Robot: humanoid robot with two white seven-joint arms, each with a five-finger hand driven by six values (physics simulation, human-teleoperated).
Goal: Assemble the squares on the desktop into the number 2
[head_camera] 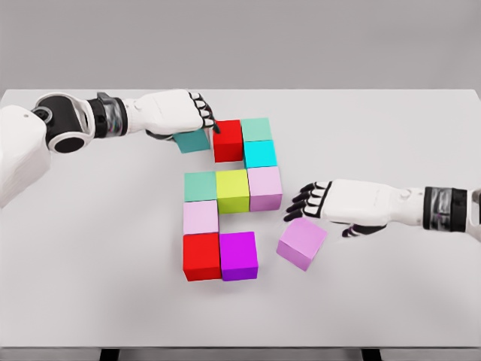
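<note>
Your left hand [180,113] is at the top of the figure, fingers curled down over a teal cube [192,141], gripping it; that cube sits tilted, just left of the upper red cube [228,141], touching or nearly so. Top row so far: red, then a sea-green cube [256,128], with a cyan cube [260,154] below it. Middle row: green cube [200,186], yellow-green cube [233,189], pale pink cube [264,187], all flush. Below the green one you've got a light pink cube [201,217], then the bottom row: lower red cube [201,256] and magenta cube [239,256]. Your right hand [331,203] is relaxed, fingers spread, holding nothing, just above a lilac cube [301,244]. That cube lies rotated, apart from the magenta one, on the white table [90,248].
</note>
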